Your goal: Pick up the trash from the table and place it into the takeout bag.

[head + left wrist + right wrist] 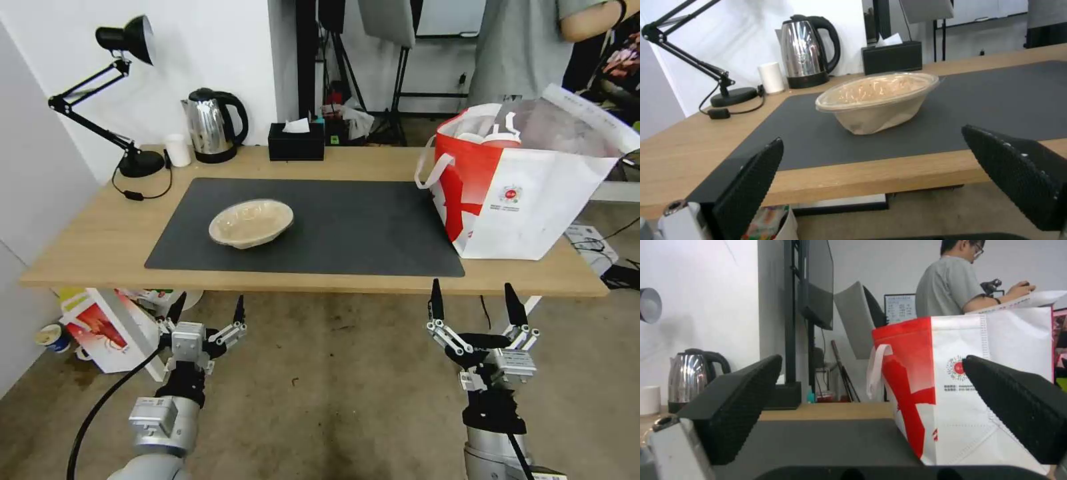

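A shallow beige round dish (pixel 251 223) sits on the dark grey mat (pixel 360 227) toward the left of the table (pixel 87 233). It is the trash still on the tabletop. In the left wrist view the dish (pixel 878 100) lies beyond the table's front edge, between my fingers (pixel 751 186). The takeout bag (pixel 527 193) stands open at the table's right end, with white and red things showing at its top (pixel 497 139). My left gripper (pixel 208 307) and right gripper (pixel 472 292) are held open in front of the table, above the height of its top, holding nothing. The bag (pixel 996 390) faces the right fingers (pixel 742 400).
At the back of the table stand a steel kettle (pixel 212 125), a black tissue box (pixel 296 141), a small white cylinder (pixel 178 150) and a black desk lamp (pixel 127 100). A smaller red-and-white bag (pixel 107 330) sits on the floor under the table's left end.
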Robot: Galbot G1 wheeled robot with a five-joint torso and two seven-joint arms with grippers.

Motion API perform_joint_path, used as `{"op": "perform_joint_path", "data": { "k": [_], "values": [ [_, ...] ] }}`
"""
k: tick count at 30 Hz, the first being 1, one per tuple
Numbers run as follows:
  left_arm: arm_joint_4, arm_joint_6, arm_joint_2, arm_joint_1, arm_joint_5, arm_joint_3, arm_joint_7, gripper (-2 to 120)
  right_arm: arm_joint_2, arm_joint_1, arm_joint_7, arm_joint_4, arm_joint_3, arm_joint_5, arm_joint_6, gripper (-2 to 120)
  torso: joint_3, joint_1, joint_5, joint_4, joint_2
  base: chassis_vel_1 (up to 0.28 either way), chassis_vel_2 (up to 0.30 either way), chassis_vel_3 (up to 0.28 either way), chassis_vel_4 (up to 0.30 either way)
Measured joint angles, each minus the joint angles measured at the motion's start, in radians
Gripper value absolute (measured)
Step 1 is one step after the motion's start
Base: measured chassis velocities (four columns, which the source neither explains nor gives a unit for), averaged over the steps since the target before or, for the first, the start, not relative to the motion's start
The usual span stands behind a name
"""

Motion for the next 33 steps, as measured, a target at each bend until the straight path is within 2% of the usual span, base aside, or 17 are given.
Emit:
{"op": "perform_joint_path", "data": {
  "k": [29,33],
  "values": [
    [0.000,-0.002,0.000,-0.001,0.000,-0.003,0.000,100,0.000,0.000,-0.001,0.000,0.000,0.000,0.000,100,0.000,0.000,0.0000,0.0000,0.000,0.000,0.000,0.000,0.000],
    [0.017,-0.059,-0.003,-0.025,-0.024,-0.064,0.020,100,0.000,0.000,-0.001,0.000,0.000,0.000,0.000,100,0.000,0.000,0.0000,0.0000,0.000,0.000,0.000,0.000,0.000]
  ]
}}
